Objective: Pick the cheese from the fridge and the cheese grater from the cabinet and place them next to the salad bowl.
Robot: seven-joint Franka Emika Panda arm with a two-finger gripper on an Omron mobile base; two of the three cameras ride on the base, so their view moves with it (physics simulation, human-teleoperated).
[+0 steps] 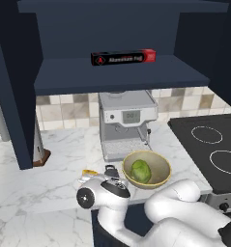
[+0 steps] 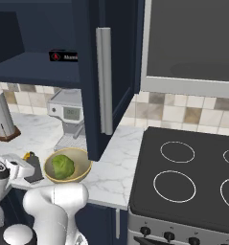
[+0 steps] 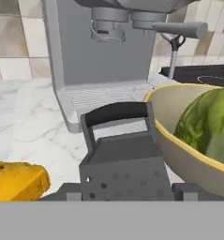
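The dark grey cheese grater (image 3: 123, 168) stands upright on the marble counter, between the cheese and the salad bowl. My gripper (image 3: 127, 192) is shut on the cheese grater, one fingertip against each side of its base. In the left base view the cheese grater (image 1: 109, 170) shows just above my hand. The yellow-orange cheese (image 3: 17, 180) lies on the counter to its left, also seen as the cheese (image 1: 89, 172). The tan salad bowl (image 1: 158, 159) with its green ball sits right of the grater, close to it. The navy cabinet (image 1: 122, 77) hangs open above. The fridge is out of view.
A grey coffee machine (image 1: 126, 125) stands behind the bowl against the tiled wall. A black-and-red box (image 1: 122, 58) lies on the cabinet shelf. The black stove (image 1: 213, 144) is to the right. The open cabinet door (image 2: 104, 81) hangs over the counter, and a paper towel holder (image 2: 2, 117) stands at the left.
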